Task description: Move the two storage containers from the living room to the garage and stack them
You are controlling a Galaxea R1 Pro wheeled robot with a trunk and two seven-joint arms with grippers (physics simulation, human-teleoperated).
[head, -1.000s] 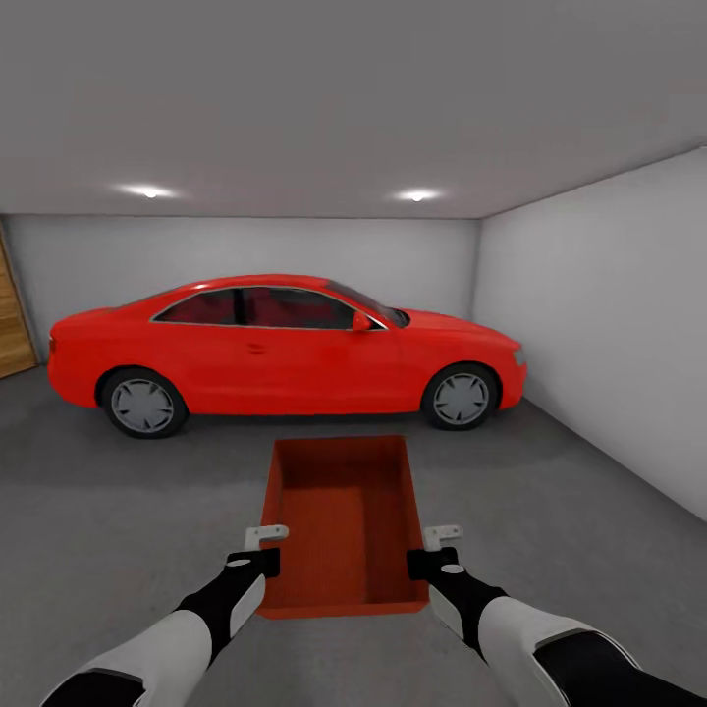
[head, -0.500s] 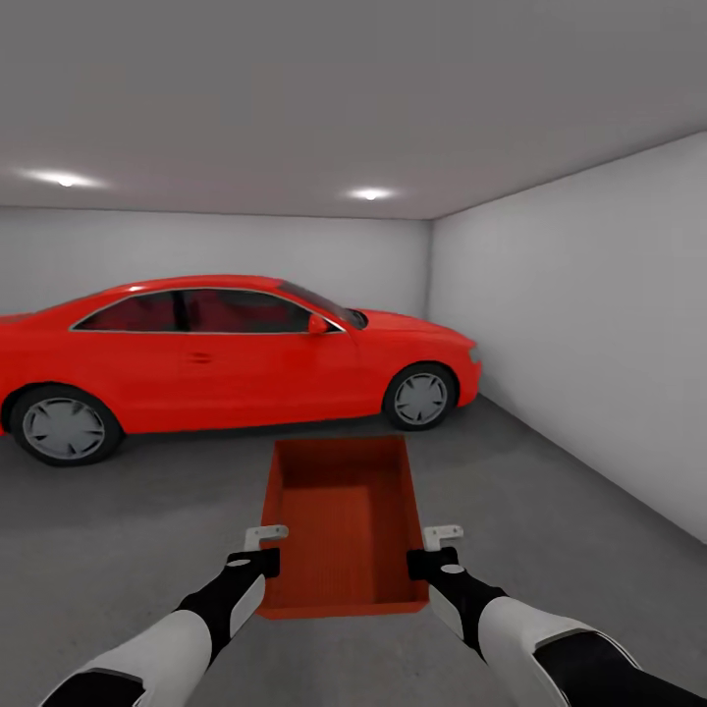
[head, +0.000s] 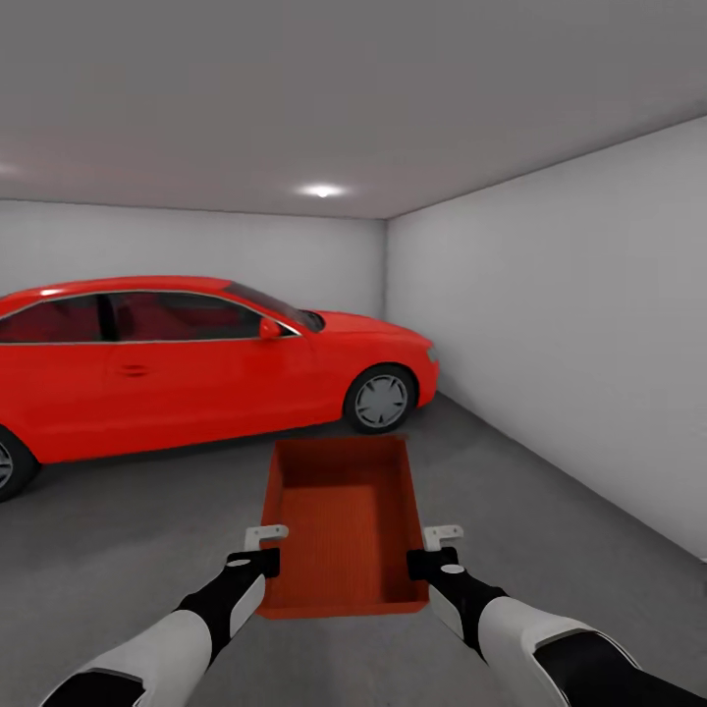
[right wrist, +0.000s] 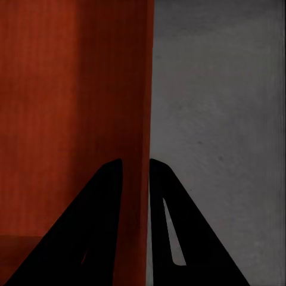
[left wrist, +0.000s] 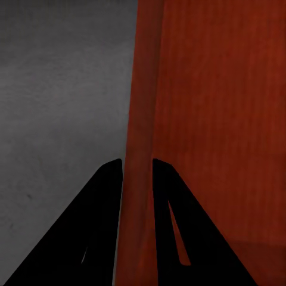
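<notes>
Ahead of the robot, one red car (head: 196, 368) stood across the grey floor (head: 550, 550) beside white walls, while one storage container (head: 342, 525) hung between left gripper (head: 265, 538) and right gripper (head: 444, 535), jaws clamping its side walls.

A dark grey floor (head: 550, 550) spreads beneath and beyond the tools. Ahead of them stands a red car (head: 196, 363), side-on before a plain white back wall (head: 324, 260). Another white wall (head: 560, 324) runs along the right. One ceiling light (head: 321, 190) glows.

Bare grey floor (head: 550, 550) open ahead and right, red car (head: 196, 363) blocking left, white wall (head: 560, 334) right
</notes>
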